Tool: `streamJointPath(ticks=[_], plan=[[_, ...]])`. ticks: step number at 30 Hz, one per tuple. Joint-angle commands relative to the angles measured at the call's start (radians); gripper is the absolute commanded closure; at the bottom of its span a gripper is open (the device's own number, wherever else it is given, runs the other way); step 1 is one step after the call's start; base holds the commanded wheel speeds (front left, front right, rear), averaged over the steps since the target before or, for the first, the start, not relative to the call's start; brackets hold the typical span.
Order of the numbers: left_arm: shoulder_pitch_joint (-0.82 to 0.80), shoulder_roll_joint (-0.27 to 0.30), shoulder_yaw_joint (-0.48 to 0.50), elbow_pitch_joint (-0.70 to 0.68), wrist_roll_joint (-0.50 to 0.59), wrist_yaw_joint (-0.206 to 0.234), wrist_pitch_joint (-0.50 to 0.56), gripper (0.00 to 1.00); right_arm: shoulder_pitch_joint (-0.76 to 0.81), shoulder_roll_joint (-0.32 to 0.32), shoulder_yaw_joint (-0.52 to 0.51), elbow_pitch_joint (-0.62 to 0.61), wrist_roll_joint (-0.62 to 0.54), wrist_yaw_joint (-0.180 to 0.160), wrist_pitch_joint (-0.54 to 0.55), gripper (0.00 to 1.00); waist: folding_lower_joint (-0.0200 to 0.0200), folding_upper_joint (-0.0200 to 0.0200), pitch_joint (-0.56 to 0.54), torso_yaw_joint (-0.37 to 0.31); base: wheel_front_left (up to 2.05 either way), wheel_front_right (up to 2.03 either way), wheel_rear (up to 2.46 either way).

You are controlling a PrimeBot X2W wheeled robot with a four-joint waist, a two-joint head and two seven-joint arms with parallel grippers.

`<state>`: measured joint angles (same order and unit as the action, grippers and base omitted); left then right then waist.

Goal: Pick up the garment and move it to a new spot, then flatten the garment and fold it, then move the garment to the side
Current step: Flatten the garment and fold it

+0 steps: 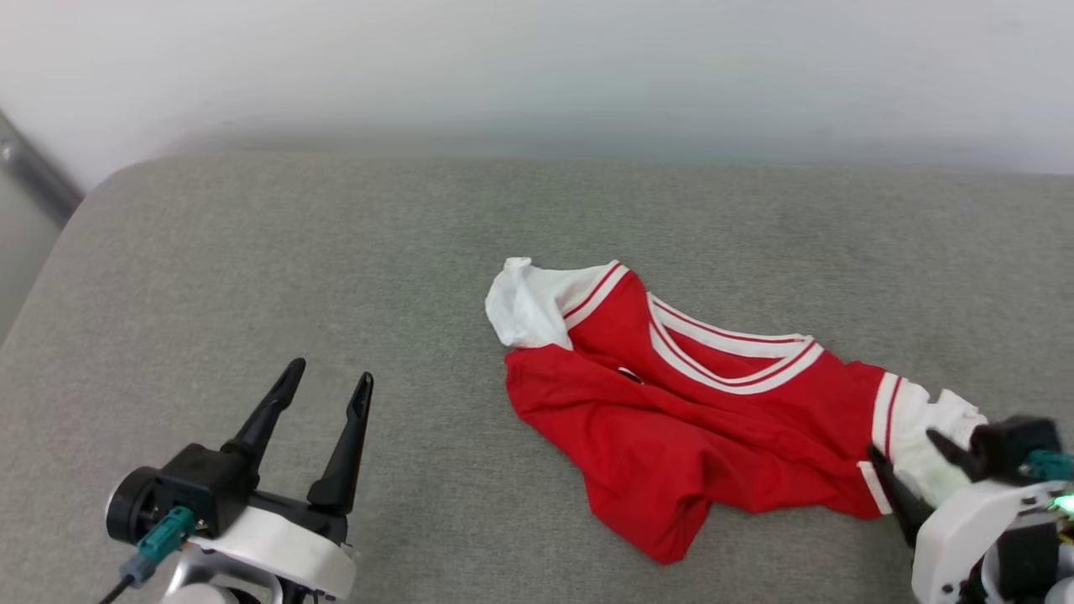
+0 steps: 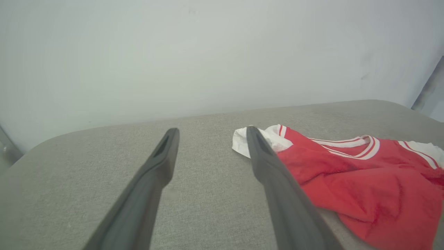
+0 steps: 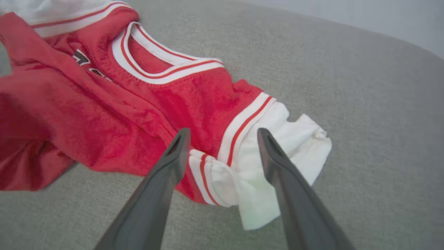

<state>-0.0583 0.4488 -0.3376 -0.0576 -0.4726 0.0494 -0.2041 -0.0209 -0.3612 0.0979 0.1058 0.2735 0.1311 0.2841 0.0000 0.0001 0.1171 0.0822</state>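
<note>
The garment (image 1: pixel 671 403), a bright red jersey with white sleeves and red-and-white striped trim, lies crumpled on the grey cushion (image 1: pixel 252 252), right of centre. My right gripper (image 1: pixel 906 449) stands open at the garment's right end, its fingers spread over the white sleeve (image 3: pixel 256 163) with nothing clamped between them. In the right wrist view the gripper (image 3: pixel 223 133) straddles that sleeve, and dark print peeks out near the collar (image 3: pixel 83 59). My left gripper (image 1: pixel 331 376) stands open over bare cushion, well left of the garment (image 2: pixel 364 180). From the left wrist, that gripper (image 2: pixel 211 130) points toward the wall.
The grey cushion's back edge meets a pale wall (image 1: pixel 537 67). Its rounded left corner (image 1: pixel 92 193) drops off beside a dark metal bar (image 1: pixel 33 176). Bare cushion stretches to the left of and behind the garment.
</note>
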Motion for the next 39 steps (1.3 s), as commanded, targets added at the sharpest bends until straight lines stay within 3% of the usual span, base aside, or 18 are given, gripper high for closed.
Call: streamJointPath(ticks=[1,6,10,14,18,22,26,35,39], plan=[[-0.016,0.007,0.006,-0.001,-0.005,-0.003,0.004,0.0,-0.003,0.013,-0.017,-0.03,0.012,-0.001,-0.012,0.0,0.0,-0.0001,-0.011,-0.019,0.0,0.0,0.0],[-0.06,0.023,0.018,-0.024,-0.041,-0.032,0.033,0.0,-0.009,0.047,-0.109,-0.19,0.023,-0.001,-0.068,0.0,0.0,-0.0001,-0.008,-0.068,0.0,0.0,0.0],[-0.152,0.05,0.044,-0.035,-0.099,-0.07,0.106,0.0,-0.022,0.114,-0.185,-0.299,0.01,-0.001,-0.143,0.0,0.0,-0.0001,0.035,-0.112,0.0,0.0,0.0],[-0.345,0.115,0.027,0.0,-0.174,-0.13,0.322,0.0,-0.035,0.192,-0.24,-0.371,-0.014,-0.001,-0.236,0.0,0.0,-0.0001,0.113,-0.17,0.0,0.0,0.0],[-0.509,0.17,-0.015,0.078,-0.235,-0.157,0.555,0.0,-0.051,0.229,-0.254,-0.381,-0.03,-0.001,-0.283,0.0,0.0,-0.0001,0.177,-0.219,0.0,0.0,0.0],[-0.641,0.178,-0.057,0.149,-0.359,-0.164,0.82,0.0,-0.063,0.255,-0.258,-0.374,-0.043,-0.001,-0.306,0.0,0.0,-0.0001,0.229,-0.261,0.0,0.0,0.0],[-0.728,0.197,-0.09,0.206,-0.404,-0.162,0.998,0.0,-0.067,0.272,-0.254,-0.362,-0.051,-0.001,-0.322,0.0,0.0,-0.0001,0.276,-0.296,0.0,0.0,0.0],[-0.815,0.217,-0.158,0.292,-0.365,-0.161,1.124,0.0,-0.082,0.3,-0.242,-0.32,-0.042,-0.001,-0.355,0.0,0.0,-0.0001,0.342,-0.346,0.0,0.0,0.0],[-0.832,0.268,-0.215,0.327,-0.272,-0.168,1.13,0.0,-0.09,0.305,-0.222,-0.31,-0.052,-0.001,-0.375,0.0,0.0,-0.0001,0.36,-0.355,0.0,0.0,0.0]])
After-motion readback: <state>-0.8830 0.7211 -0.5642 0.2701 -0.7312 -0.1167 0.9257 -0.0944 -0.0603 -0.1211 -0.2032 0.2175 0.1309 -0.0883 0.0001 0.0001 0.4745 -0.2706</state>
